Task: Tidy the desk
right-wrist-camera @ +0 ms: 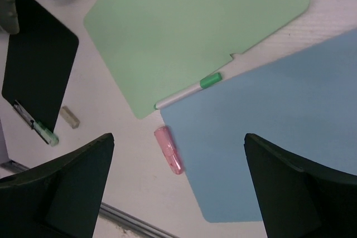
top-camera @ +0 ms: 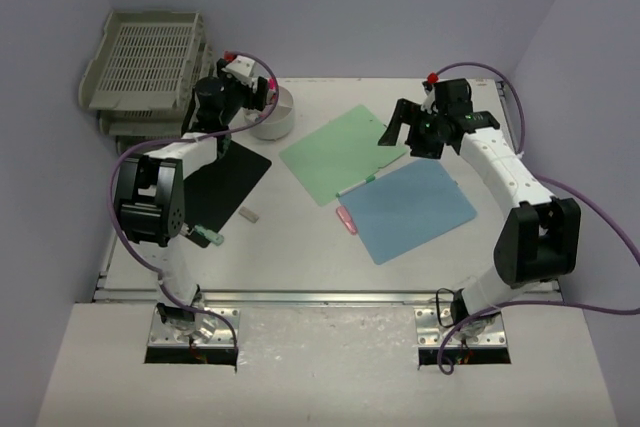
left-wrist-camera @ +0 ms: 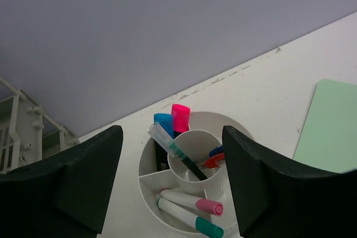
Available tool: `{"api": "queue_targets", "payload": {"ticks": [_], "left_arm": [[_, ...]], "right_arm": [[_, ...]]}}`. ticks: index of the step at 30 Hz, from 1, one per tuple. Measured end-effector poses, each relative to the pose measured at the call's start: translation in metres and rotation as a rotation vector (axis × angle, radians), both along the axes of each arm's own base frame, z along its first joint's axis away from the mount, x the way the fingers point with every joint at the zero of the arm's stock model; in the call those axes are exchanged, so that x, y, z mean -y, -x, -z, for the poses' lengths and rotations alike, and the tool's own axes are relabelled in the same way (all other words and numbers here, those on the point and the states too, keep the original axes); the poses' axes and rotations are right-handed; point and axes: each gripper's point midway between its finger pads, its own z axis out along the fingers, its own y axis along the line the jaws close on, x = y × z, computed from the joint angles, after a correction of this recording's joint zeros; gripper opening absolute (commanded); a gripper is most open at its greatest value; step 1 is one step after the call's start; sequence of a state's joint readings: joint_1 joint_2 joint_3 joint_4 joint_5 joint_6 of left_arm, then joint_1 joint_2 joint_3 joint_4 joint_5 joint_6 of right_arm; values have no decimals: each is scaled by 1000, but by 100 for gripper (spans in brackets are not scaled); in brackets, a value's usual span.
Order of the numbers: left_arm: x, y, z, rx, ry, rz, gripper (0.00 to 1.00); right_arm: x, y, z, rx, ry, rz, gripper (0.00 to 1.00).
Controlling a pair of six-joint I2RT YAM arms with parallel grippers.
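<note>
**Figure: Both hands spread above a partly sorted tabletop**

Pale lilac walls close in a white tabletop (top-camera: 300, 247), which fills the middle of the top view from the metal rail at its near edge to the far wall. Grey slatted trays (top-camera: 145, 72) are stacked at the far left corner.

I see my left hand (left-wrist-camera: 175, 182) hanging over a round white pen holder (left-wrist-camera: 215, 116) just right of the trays. Its fingers are spread to either side and pinch nothing. In the holder:
- a pink highlighter (left-wrist-camera: 180, 116) and a blue highlighter (left-wrist-camera: 163, 122) stand side by side
- a clear pen (left-wrist-camera: 175, 150) leans in the inner cup
- a pink-capped marker (left-wrist-camera: 192, 202) and a green-capped marker (left-wrist-camera: 189, 221) lie in the near compartment

My right hand (right-wrist-camera: 181, 193) hovers right of centre with its fingers wide apart and nothing between them. Below it:
- a green sheet (top-camera: 345, 152) lies at the far side and a blue sheet (top-camera: 415, 209) on the near right
- a white pen with a green cap (right-wrist-camera: 187, 91) lies along the line where the two sheets meet
- a pink highlighter (right-wrist-camera: 168, 157) lies just left of the blue sheet

A black pad (top-camera: 225, 182) lies on the left. A small grey eraser (right-wrist-camera: 70, 116) sits just beside it, and a green-tipped pen (right-wrist-camera: 36, 126) lies at its near edge.
</note>
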State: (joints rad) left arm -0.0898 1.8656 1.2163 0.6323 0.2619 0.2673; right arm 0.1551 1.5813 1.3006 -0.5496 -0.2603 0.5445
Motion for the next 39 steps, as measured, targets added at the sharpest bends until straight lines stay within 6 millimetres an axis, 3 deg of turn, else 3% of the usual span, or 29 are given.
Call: {"api": "queue_targets", "payload": {"ticks": [4, 7, 10, 13, 17, 19, 22, 28, 39], "left_arm": [[2, 5, -1, -3, -11, 17, 74], [2, 17, -16, 0, -16, 27, 77], [0, 40, -51, 43, -42, 33, 81], [-4, 71, -99, 133, -68, 31, 84], [-10, 119, -134, 224, -100, 24, 86], [-10, 136, -134, 233, -108, 31, 87], [-9, 149, -118, 197, -119, 47, 87], [-8, 153, -82, 94, -126, 65, 88], [-4, 156, -69, 69, -131, 89, 88]], "right_arm": [[-6, 5, 29, -123, 27, 58, 89], [-19, 11, 47, -183, 70, 59, 79], [-35, 18, 54, -209, 118, 45, 70], [-50, 20, 57, -212, 152, 31, 63], [-61, 6, 68, -234, 204, 39, 60], [-63, -3, 79, -238, 234, 47, 60], [-62, -8, 97, -258, 282, 55, 59], [-57, -7, 116, -292, 342, 61, 59], [-56, -1, 153, -382, 376, 57, 56]]}}
